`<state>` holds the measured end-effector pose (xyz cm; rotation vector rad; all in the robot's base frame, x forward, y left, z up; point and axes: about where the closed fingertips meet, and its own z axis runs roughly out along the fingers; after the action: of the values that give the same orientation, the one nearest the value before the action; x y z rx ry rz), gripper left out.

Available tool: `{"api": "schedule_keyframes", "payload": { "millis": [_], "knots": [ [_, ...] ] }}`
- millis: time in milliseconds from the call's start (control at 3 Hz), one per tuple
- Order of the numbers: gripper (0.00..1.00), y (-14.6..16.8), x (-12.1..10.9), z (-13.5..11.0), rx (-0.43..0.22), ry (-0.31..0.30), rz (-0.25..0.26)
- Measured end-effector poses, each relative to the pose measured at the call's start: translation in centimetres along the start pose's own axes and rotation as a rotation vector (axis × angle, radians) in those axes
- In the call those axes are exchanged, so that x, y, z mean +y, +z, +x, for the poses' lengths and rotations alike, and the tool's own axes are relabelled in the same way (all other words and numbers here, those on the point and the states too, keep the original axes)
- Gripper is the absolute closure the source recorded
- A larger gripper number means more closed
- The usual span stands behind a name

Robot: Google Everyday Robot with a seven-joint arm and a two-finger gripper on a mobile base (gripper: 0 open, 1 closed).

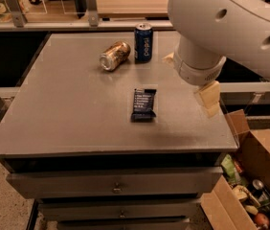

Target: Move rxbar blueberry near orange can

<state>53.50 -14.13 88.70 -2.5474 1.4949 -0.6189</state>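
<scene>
The rxbar blueberry (143, 104) lies flat near the middle of the grey table (68, 114), a dark navy wrapper with white text. The orange can (114, 55) lies on its side at the back of the table, its silver top facing front left. My gripper (208, 98) hangs from the big white arm (230, 28) over the table's right edge, to the right of the bar and apart from it. Two pale fingers show; nothing is seen between them.
A dark blue Pepsi can (143, 42) stands upright just right of the orange can. An open cardboard box (250, 176) with assorted items stands on the floor at the lower right. Drawers (116, 188) sit under the tabletop. A rail runs behind the table.
</scene>
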Motion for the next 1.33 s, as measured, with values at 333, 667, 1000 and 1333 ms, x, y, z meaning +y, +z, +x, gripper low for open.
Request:
{"api": "schedule_keyframes", "payload": {
  "millis": [333, 667, 1000, 1333],
  "knots": [
    [0.00, 0.0, -0.8, -0.5, 0.004, -0.107, 0.005],
    [0.00, 0.6, -1.4, -1.1, -0.013, -0.192, -0.002],
    [0.00, 1.5, -1.9, -1.6, -0.032, -0.267, -0.021],
    [0.00, 2.2, -2.3, -2.0, -0.050, -0.328, -0.037]
  ]
}}
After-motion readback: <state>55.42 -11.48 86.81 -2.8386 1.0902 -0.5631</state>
